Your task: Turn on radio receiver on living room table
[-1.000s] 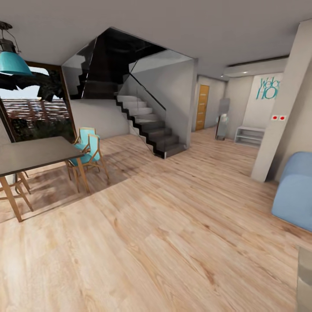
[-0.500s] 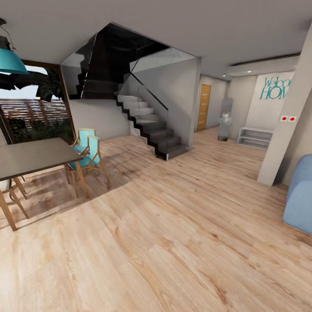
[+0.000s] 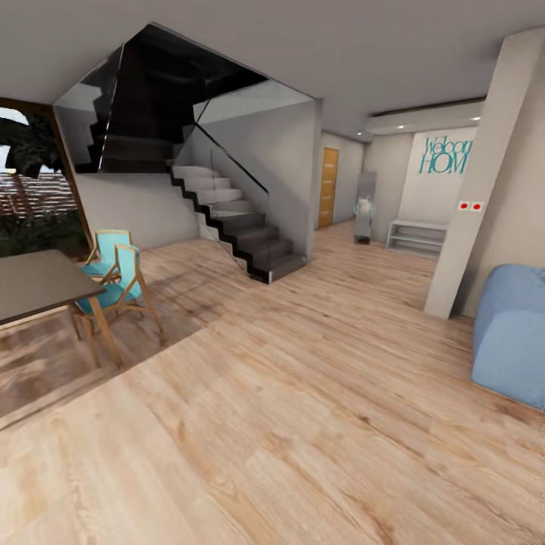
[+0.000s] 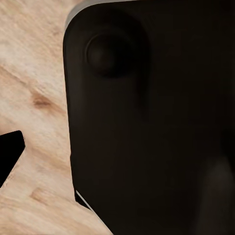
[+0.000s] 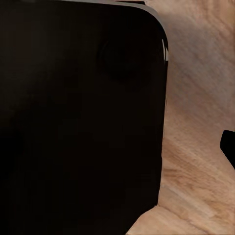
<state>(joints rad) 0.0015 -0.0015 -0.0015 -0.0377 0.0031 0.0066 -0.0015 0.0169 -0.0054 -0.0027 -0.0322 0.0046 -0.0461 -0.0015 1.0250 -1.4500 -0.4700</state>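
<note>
Wood floor (image 3: 303, 424) open ahead; dining table (image 3: 34, 284) left, sofa (image 3: 515, 333) right; gripper states unclear.

Stairs (image 3: 242, 227), teal chairs (image 3: 113, 280), sofa (image 3: 515, 333).

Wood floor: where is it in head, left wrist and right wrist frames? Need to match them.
Head view: wood floor fills the lower half, running back to the staircase.
Left wrist view: pale strip beside a dark rounded panel.
Right wrist view: strip beside a similar panel.
Shared landmark: the light plank grain.
</note>
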